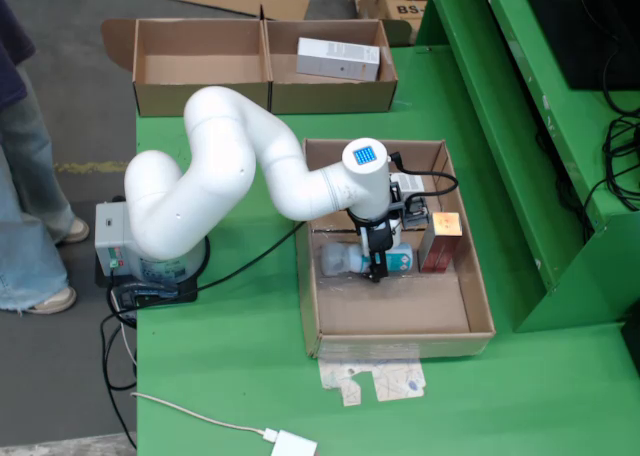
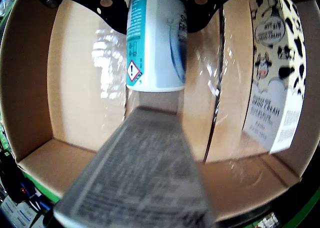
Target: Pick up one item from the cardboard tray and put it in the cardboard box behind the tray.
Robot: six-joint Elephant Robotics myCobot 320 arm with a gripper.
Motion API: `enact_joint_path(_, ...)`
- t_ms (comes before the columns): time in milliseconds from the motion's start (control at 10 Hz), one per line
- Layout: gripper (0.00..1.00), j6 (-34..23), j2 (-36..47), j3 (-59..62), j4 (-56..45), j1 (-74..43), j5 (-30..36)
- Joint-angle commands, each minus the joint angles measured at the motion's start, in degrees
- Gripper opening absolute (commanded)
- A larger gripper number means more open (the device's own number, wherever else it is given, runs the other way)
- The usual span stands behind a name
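Note:
In the view from above, my gripper is lowered into the cardboard tray, over a white and teal spray can lying near the tray's middle. The view that rides on the gripper shows the gripper with black fingers against both sides of the spray can, shut on it. A cow-patterned carton stands to the right there. A blurred grey printed box fills the foreground. The cardboard box sits behind the tray on the green table.
A red-orange carton stands at the tray's right side and the can's clear capped end points left. A white box rests in the cardboard box's right compartment. A person stands at the left. A white cable crosses the table front.

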Motion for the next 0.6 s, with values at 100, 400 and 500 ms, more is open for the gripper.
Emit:
enact_joint_path(100,0.0,-0.8,17.5,0.5,-9.8,0.7,-0.2)
enact_joint_path(400,0.0,-0.8,21.0,1.2,-12.0,1.2,-0.6)
enact_joint_path(500,0.0,-0.7,23.3,1.6,-13.2,1.6,-0.8)
